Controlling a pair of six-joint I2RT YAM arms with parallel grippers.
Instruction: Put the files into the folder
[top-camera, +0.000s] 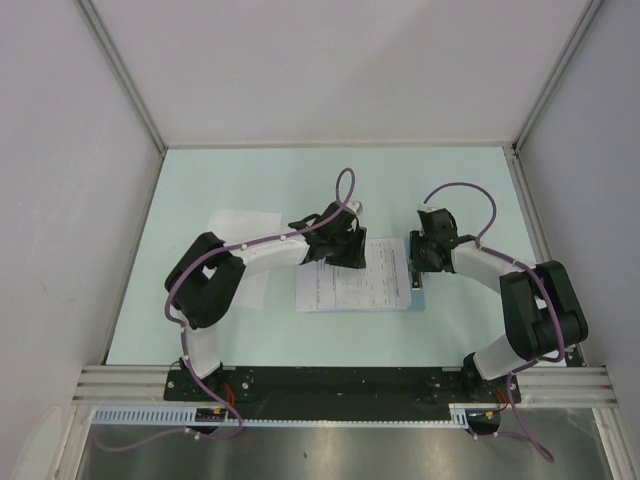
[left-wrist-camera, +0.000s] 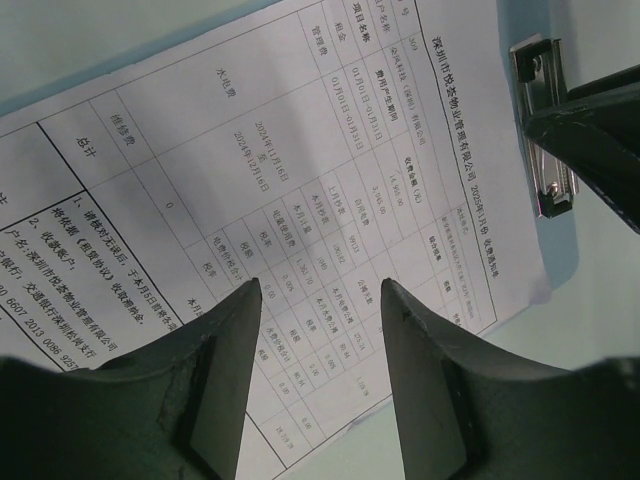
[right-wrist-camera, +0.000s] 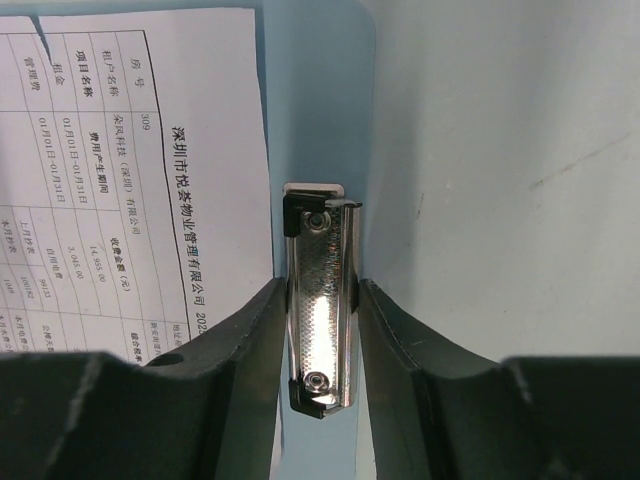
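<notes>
the files (left-wrist-camera: 300, 150), white sheets printed with small black text and tables, lie flat in the middle of the table (top-camera: 250, 180) on the folder (right-wrist-camera: 320, 100). the folder is a thin pale-blue sleeve whose round-cornered edge shows past the paper's end. a shiny metal clip (right-wrist-camera: 320, 300) sits on that edge. the right gripper (right-wrist-camera: 320, 285) has its fingers closed against the clip's long sides. the left gripper (left-wrist-camera: 320, 290) stands partly open over the print, holding nothing.
</notes>
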